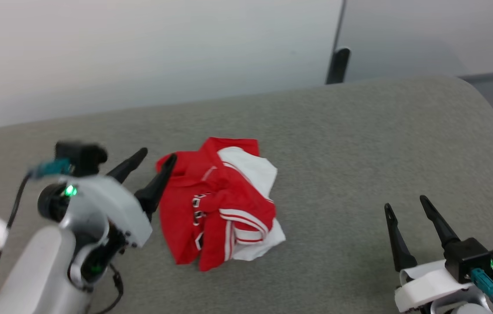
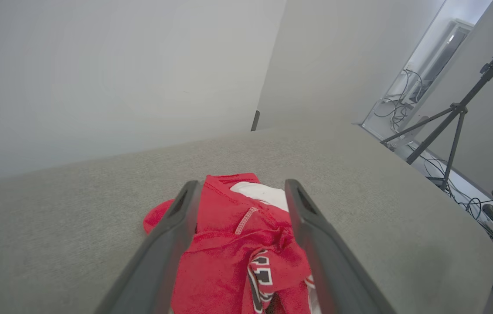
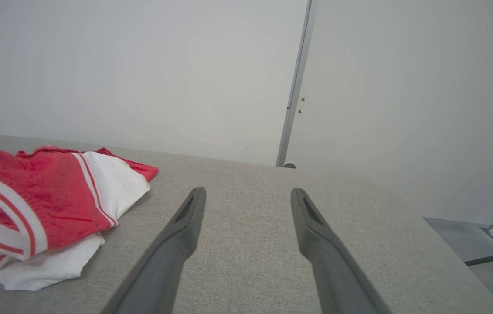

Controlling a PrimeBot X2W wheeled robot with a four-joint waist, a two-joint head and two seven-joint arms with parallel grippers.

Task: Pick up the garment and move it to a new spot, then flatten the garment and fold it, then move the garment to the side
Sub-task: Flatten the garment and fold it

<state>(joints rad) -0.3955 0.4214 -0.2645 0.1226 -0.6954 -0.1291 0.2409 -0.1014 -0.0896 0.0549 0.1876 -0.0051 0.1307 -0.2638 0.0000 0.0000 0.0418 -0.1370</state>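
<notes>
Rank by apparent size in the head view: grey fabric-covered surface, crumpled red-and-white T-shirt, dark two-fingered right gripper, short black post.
1. grey fabric-covered surface
2. crumpled red-and-white T-shirt
3. dark two-fingered right gripper
4. short black post, though it is farthest from the camera, so its true rank is unsure.

The left gripper is at the lower left in the head view, its two dark fingers spread wide and pointing up and to the right, with the pale forearm behind it. The right gripper is at the lower right, also spread wide and pointing up.
</notes>
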